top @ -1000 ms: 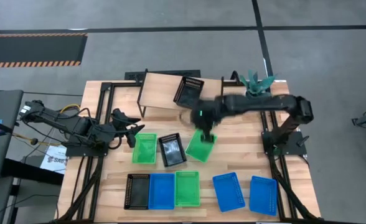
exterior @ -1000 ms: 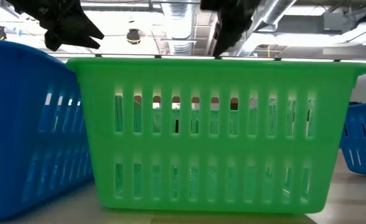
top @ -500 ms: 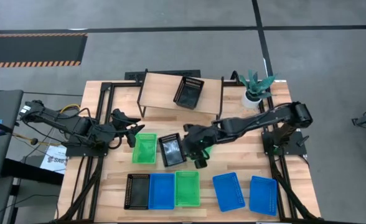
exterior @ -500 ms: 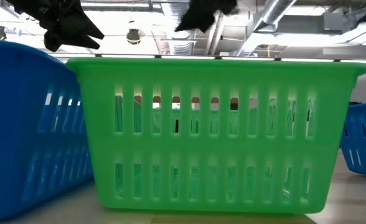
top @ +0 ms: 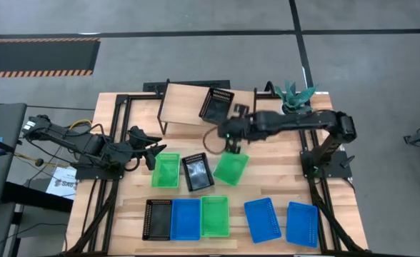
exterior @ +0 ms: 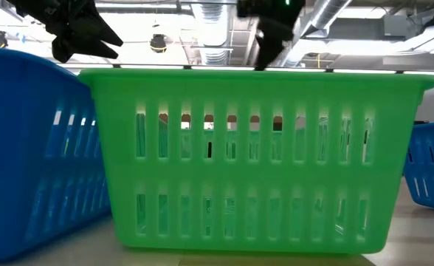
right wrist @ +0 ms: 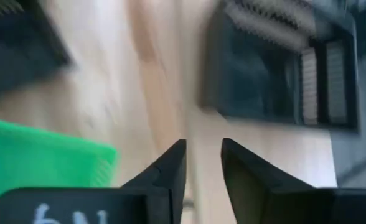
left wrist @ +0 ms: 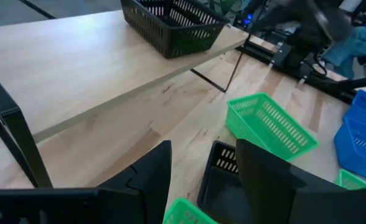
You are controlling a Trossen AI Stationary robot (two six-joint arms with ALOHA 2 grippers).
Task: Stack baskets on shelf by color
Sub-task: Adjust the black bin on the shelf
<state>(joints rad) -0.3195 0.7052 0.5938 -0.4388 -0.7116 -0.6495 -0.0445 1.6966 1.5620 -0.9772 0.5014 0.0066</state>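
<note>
Step, as judged: fetching a basket from the shelf (top: 196, 104).
Right gripper (top: 231, 145): empty, fingers slightly parted, between shelf and tilted green basket (top: 231, 168).
Left gripper (top: 155, 154): open, idle, left of shelf.
Black basket (top: 216, 105): on shelf.
Next: reach over shelf, grip black basket's rim.

— What is sitting on the shelf (top: 185, 106)?
— One basket (top: 216, 105), resting toward its right end; the shelf is standing at the table's (top: 281, 182) back edge, a plant (top: 293, 96) to its right.

— And in front of it?
— Three baskets (top: 196, 172) are lying mid-table, side by side. Five more (top: 228, 218) are lining the front edge, three touching at the left, two apart at the right.
</note>
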